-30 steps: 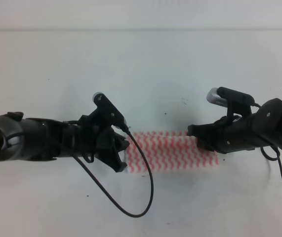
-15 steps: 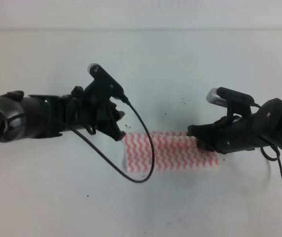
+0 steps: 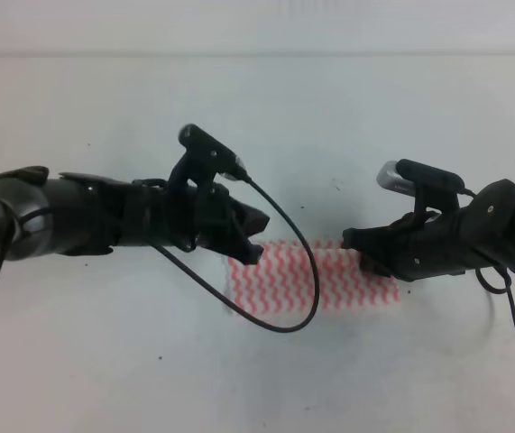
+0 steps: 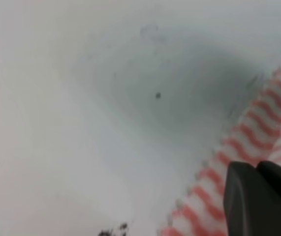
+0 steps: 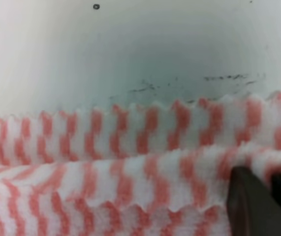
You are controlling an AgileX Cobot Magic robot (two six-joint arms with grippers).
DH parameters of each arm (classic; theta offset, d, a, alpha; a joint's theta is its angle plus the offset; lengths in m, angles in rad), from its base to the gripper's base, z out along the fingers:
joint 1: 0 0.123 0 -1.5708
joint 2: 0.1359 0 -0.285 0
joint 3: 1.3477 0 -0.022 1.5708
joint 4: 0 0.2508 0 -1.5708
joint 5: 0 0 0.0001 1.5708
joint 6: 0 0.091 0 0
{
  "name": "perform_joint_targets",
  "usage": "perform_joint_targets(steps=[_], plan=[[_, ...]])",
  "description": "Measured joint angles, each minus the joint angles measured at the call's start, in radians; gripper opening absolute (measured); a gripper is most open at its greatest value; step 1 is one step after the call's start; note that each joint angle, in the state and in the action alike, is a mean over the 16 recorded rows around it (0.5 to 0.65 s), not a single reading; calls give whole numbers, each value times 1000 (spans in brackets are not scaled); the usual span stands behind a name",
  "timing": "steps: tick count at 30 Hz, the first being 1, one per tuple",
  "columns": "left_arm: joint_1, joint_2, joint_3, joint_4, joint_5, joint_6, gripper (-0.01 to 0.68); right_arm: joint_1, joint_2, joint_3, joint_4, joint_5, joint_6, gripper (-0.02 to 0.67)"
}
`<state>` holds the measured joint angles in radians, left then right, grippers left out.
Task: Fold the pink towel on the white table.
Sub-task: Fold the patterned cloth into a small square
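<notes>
your pink towel [image 3: 316, 280], a folded strip on the white table [image 3: 329, 117].
wavy stripes, layered edges, mid-table; right gripper [image 3: 365, 253] clamped on its end, left gripper [image 3: 250, 236] together over the other.

The left arm reaches in from the left side, lying low and almost flat, with a black cable hanging from it in a loop. Its tool [image 3: 255, 236] points to the right, and its two dark fingers [image 4: 258, 196] sit close together. The right arm reaches in from the right side, also low. Its tool [image 3: 354, 242] points to the left, and its dark fingers [image 5: 256, 204] are pressed close together too. The two tools face each other, a little apart.
</notes>
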<state>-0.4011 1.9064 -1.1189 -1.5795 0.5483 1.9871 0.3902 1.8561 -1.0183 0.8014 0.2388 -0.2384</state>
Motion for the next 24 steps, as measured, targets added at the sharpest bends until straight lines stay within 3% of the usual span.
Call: perform_joint_targets(steps=[5, 24], plan=[[0, 38, 0, 43, 8, -38, -4, 0, 0, 0, 0, 2, 0, -17], [0, 70, -2, 58, -6, -4, -4, 0, 2, 0, 0, 10, 0, -17]])
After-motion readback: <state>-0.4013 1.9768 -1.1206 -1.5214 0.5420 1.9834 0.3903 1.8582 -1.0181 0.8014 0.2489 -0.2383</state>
